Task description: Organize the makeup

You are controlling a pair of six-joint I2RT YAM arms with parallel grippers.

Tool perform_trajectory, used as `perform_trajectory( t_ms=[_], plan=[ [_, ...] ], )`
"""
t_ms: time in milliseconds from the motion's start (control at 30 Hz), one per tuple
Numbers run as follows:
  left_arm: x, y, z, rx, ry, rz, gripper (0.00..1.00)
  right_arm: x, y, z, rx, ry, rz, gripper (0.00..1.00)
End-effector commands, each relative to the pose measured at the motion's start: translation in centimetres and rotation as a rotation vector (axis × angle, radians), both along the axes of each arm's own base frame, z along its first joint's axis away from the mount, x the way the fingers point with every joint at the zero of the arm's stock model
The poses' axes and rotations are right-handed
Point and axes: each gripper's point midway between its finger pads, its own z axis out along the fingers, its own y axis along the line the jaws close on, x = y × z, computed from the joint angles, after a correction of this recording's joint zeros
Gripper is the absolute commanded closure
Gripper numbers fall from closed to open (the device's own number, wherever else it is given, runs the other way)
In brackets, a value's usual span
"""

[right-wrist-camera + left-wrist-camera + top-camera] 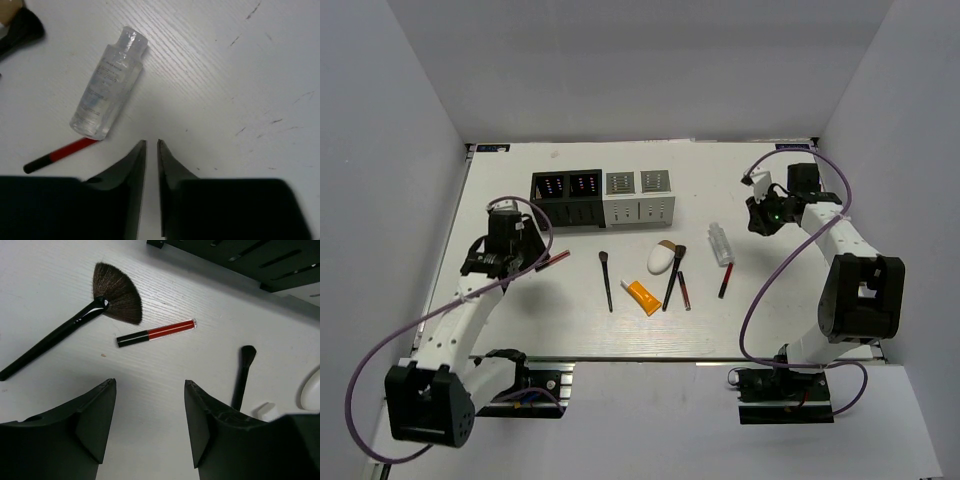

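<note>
left gripper (150,385) spread and empty above the table (570,325) at left, red lip gloss (157,333) just right of it beside a fan brush (85,315), right gripper (151,142) at far right pressed almost together, holding nothing, clear bottle (107,85) near on its left, white sponge (660,261) and orange tube (643,296) mid-table

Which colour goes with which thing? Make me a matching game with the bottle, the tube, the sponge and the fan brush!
Things:
1. bottle
2. tube
3. sponge
4. fan brush

Colours:
A. orange with a white cap
B. black handle, dark bristles
C. see-through
D. white with a tan end

Pairs: 1-C, 2-A, 3-D, 4-B
</note>
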Motion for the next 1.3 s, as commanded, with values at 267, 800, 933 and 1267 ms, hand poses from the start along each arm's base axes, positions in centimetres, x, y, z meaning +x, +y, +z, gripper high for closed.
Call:
perform_trajectory(
  t_ms=[267, 800, 933, 1267],
  plan=[
    [3.1, -5.5, -0.3, -0.149, 0.007, -0.342, 0.36, -0.6, 0.8, 0.2, 0.048, -0.017, 0.019, 0.36],
    [5.9, -3.1, -4.7, 0.133, 0.091, -0.472, 0.56, 0.6, 0.7, -0.8, 0.052, 0.021, 0.011, 0.36],
    [6.1, -3.1, -5.5, 0.146, 0.078, -0.497, 0.54, 0.6, 0.6, -0.9, 0.045, 0.022, 0.005, 0.36],
    [5.4, -4.4, -7.7, 0.146, 0.071, -0.619, 0.44, 0.7, 0.3, -0.9, 0.037, 0.02, 0.0, 0.36]
  ],
)
